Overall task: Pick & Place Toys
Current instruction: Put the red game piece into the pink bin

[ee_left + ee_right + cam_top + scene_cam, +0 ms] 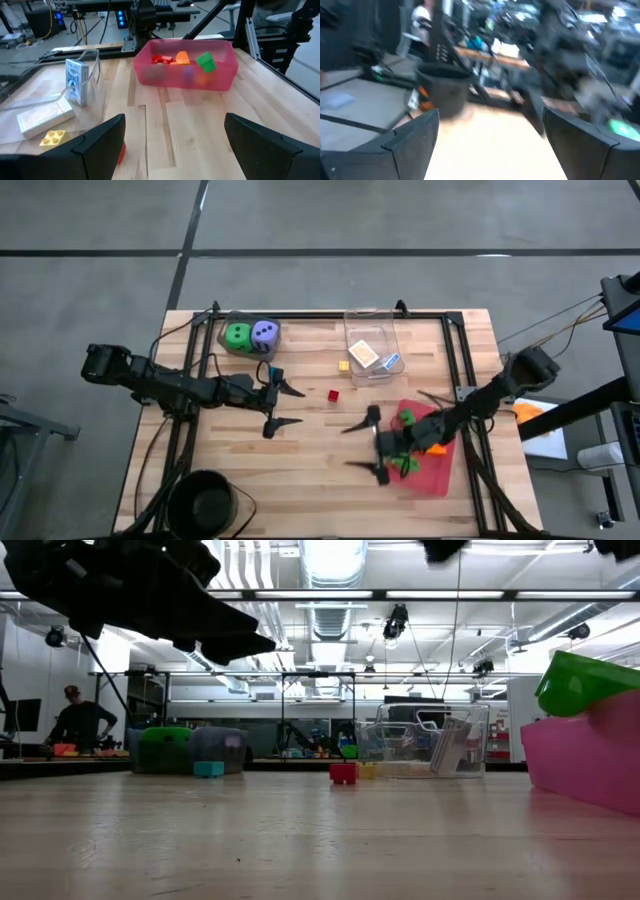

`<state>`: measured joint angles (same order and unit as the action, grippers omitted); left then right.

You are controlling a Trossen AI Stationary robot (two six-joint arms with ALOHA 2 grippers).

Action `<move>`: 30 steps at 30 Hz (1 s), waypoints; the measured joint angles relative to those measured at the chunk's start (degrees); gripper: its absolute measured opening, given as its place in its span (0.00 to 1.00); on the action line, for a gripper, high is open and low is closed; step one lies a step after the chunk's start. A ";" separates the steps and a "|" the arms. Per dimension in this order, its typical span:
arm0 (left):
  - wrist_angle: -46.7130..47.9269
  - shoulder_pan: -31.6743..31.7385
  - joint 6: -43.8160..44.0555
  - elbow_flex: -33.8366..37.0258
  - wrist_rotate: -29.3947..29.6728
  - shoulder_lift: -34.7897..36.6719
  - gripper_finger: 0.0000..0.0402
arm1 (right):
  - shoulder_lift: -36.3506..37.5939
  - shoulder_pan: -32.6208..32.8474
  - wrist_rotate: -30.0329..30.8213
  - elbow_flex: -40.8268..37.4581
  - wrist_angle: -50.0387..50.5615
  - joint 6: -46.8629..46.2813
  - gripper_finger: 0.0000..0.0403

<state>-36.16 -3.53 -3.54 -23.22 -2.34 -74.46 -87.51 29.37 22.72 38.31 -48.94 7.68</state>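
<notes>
My left gripper is open and empty above the table's middle left, its fingers toward the red brick; it also shows in its wrist view. My right gripper is open and empty, just left of the pink tray; it also shows in its wrist view. Green, orange and red bricks lie in the tray. A yellow brick lies beside the clear box, which holds the orange-white packet and the blue-white packet. The green die and purple die stand at the far left.
A black bucket stands at the near left corner. A black frame runs along the table's far edge and both sides. A small teal brick lies near the dice in the low view. Bare wood lies between the grippers and the near edge.
</notes>
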 joint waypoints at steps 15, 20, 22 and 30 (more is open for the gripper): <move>19.32 1.28 2.06 -16.41 6.45 -15.45 0.85 | 22.82 -1.95 5.98 -23.41 -0.33 -7.36 0.87; 28.78 3.38 -1.84 -26.89 6.48 -24.92 0.85 | 24.63 -1.89 5.97 -25.02 -0.38 -7.62 0.87; 32.39 4.38 -4.70 -30.94 6.45 -28.23 0.85 | 24.66 -1.80 5.99 -25.36 -0.27 -7.89 0.87; 41.80 9.25 -14.50 -40.22 5.86 -36.19 0.85 | 20.64 -1.78 5.99 -25.09 -0.66 -9.53 0.87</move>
<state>5.65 5.72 -18.04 -63.44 3.52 -110.65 -66.87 27.59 28.71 13.21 -49.60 -1.85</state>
